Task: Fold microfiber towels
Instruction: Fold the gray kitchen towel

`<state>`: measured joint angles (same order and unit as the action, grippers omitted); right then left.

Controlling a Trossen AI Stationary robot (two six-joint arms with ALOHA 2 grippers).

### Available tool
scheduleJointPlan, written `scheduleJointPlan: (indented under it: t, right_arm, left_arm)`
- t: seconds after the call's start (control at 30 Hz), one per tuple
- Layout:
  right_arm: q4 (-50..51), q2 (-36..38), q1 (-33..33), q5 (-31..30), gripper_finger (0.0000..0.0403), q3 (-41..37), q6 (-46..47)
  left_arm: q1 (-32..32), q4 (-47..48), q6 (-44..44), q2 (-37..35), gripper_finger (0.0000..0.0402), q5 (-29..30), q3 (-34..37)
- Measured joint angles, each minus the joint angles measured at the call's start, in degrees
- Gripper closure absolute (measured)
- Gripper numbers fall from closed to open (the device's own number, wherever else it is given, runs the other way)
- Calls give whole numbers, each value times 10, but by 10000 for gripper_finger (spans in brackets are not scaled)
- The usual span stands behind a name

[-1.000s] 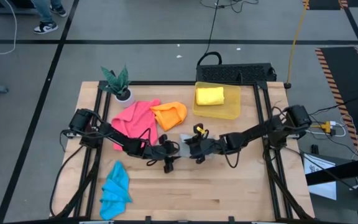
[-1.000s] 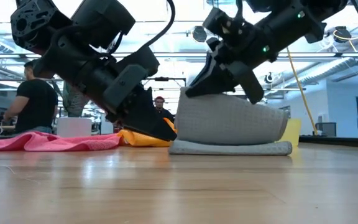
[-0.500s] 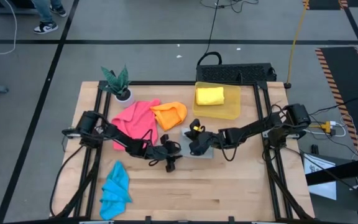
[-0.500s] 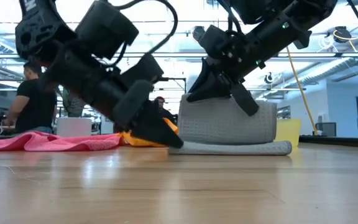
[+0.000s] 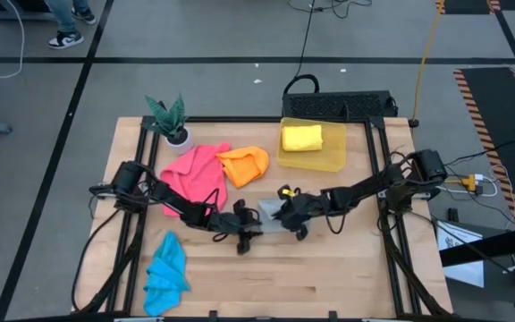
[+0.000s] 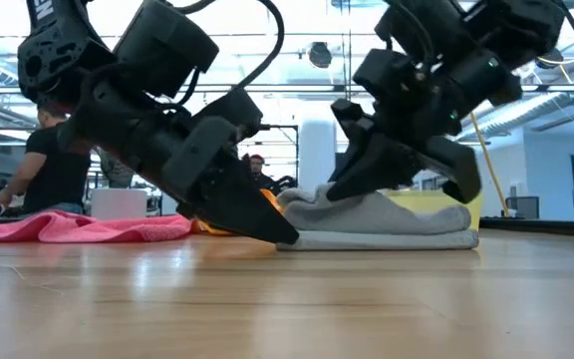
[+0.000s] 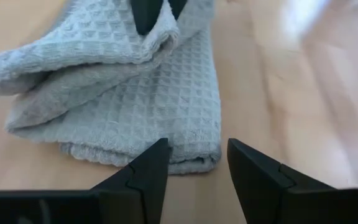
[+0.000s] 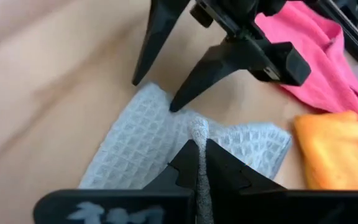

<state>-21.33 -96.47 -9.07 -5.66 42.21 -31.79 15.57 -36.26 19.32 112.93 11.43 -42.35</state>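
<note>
Five towels are counted: one blue towel (image 5: 165,273), one pink towel (image 5: 194,172), one orange towel (image 5: 245,165), one grey towel (image 5: 270,216) mid-table, one yellow towel (image 5: 301,138). The left gripper (image 5: 250,229) is spread, empty; the right gripper (image 5: 282,212) is clamped on grey fabric.

Grey towel (image 5: 271,217) lies mid-table, partly folded, top layer lifted. Pink (image 5: 193,174) and orange (image 5: 244,165) lie crumpled behind it, touching. Blue (image 5: 165,273) is bunched near the front left corner. Yellow (image 5: 301,138) is folded at the back.
</note>
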Motion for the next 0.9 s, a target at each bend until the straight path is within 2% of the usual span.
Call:
scheduleJointPlan:
  t: [0.2,0.33,0.43,0.57,0.73,0.9]
  right_arm:
    - [-120,-5,0,61,394,-28,67]
    - [-178,-41,0,93,387,-29,113]
    - [-193,-68,-1,106,359,-28,116]
    - [-196,-65,0,107,298,-27,137]
    - [-140,-12,-11,104,220,-27,140]
    - [40,62,-25,98,177,-26,185]
  left_arm:
    - [1,-7,0,-7,234,-15,1]
    - [1,-6,0,-8,234,-16,1]
    - [1,-6,1,-8,234,-16,1]
    - [1,-3,1,-8,234,-15,1]
    - [1,1,0,-9,234,-13,1]
    - [1,1,0,-9,234,-12,1]
